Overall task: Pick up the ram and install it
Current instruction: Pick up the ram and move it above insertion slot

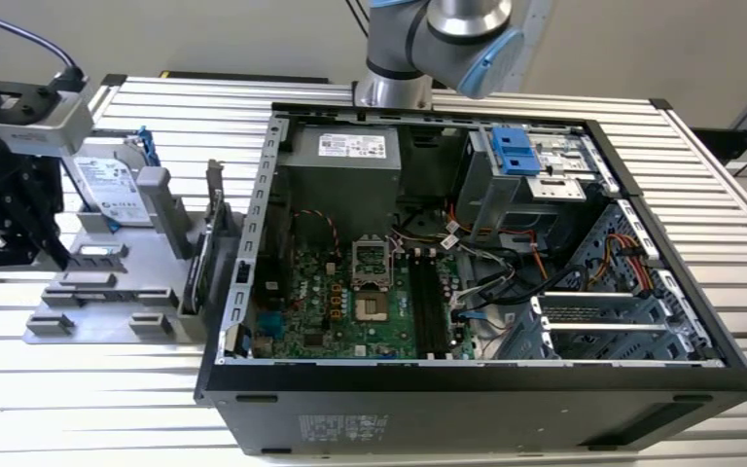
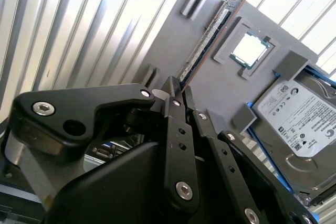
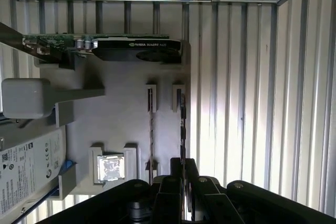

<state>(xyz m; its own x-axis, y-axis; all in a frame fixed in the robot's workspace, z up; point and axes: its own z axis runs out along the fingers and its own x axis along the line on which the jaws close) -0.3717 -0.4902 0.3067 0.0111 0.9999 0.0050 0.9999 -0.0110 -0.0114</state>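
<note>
The ram [image 2: 209, 41] is a long dark stick held on edge above the grey fixture plate [image 2: 173, 40]. In the first wrist view the ram [image 3: 182, 124] runs straight into my fingers. My gripper [image 2: 179, 94] sits over the stick's near end, one black finger pressed on each face, shut on it. The stick is clear of its slot. In the exterior view my gripper [image 1: 52, 255] hangs over the fixture plate [image 1: 101, 292] at that view's left, beside the open computer case [image 1: 478, 243].
On the fixture plate are a silver hard drive [image 2: 299, 124] in a blue frame, a processor chip [image 2: 251, 51] in its pocket, and a larger card with a fan [image 3: 139, 48]. The case's motherboard [image 1: 347, 292] lies exposed. The table top [image 1: 724, 195] is ribbed metal.
</note>
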